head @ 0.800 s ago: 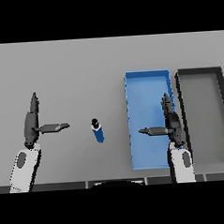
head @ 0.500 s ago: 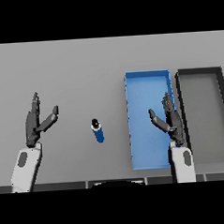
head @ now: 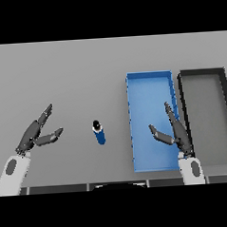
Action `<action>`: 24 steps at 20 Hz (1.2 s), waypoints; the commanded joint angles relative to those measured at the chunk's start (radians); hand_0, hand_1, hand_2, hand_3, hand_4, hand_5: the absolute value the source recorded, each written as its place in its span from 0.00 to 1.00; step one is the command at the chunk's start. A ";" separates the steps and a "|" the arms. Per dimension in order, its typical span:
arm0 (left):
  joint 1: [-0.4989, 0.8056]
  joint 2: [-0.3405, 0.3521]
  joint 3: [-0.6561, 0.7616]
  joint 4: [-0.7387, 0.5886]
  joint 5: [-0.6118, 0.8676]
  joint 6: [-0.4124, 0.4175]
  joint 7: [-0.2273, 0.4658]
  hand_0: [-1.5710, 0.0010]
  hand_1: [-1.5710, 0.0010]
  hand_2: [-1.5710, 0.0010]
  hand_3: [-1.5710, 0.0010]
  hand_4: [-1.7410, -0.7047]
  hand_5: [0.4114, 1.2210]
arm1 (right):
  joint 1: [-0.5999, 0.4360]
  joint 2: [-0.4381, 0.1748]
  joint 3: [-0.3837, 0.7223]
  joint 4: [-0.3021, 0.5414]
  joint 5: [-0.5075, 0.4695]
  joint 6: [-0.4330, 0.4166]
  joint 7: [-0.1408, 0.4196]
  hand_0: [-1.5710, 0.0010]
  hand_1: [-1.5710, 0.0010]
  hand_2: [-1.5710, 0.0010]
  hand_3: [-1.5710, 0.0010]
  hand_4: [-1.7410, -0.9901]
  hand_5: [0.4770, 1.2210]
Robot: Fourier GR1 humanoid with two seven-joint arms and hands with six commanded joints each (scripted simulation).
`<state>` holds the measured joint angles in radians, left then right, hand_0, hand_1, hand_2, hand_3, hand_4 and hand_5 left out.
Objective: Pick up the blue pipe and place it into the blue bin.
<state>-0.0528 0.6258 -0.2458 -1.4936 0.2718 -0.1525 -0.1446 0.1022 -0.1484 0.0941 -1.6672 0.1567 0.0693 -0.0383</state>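
Observation:
A short blue pipe (head: 99,132) with a dark open end stands upright on the grey table, left of the blue bin (head: 150,84). My left hand (head: 36,132) is off to the pipe's left, well apart from it, fingers straight and thumb spread, holding nothing. Over the blue bin's near right part hovers my right hand (head: 175,131), open too, fingers pointing away and thumb out to the left. Nothing lies in the blue bin.
A black bin (head: 202,75) with a grey floor stands right against the blue bin's right side. Grey table surface (head: 61,80) stretches behind and to the left of the pipe.
Both hands have turned from edge-on to palms tilted, thumbs drawing nearer the fingers. The left hand dropped slightly lower and leftward. The pipe has not moved.

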 commanded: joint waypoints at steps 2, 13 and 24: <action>0.015 0.015 -0.035 -0.041 0.006 -0.050 0.022 1.00 1.00 1.00 1.00 0.54 0.21 | -0.003 -0.001 0.001 0.005 0.003 0.001 -0.020 1.00 1.00 1.00 1.00 0.68 0.17; -0.012 -0.087 -0.218 -0.119 -0.097 -0.087 0.128 1.00 1.00 1.00 1.00 0.52 0.09 | -0.014 0.001 0.004 0.006 -0.010 0.017 -0.032 1.00 1.00 1.00 1.00 0.59 0.24; -0.113 -0.306 -0.290 0.080 -0.231 -0.005 0.047 1.00 1.00 1.00 1.00 0.53 0.10 | -0.004 -0.004 -0.006 -0.021 -0.019 0.016 0.005 1.00 1.00 1.00 1.00 0.56 0.24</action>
<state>-0.1657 0.3195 -0.5362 -1.4135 0.0403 -0.1573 -0.0928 0.0973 -0.1525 0.0881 -1.6888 0.1373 0.0845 -0.0322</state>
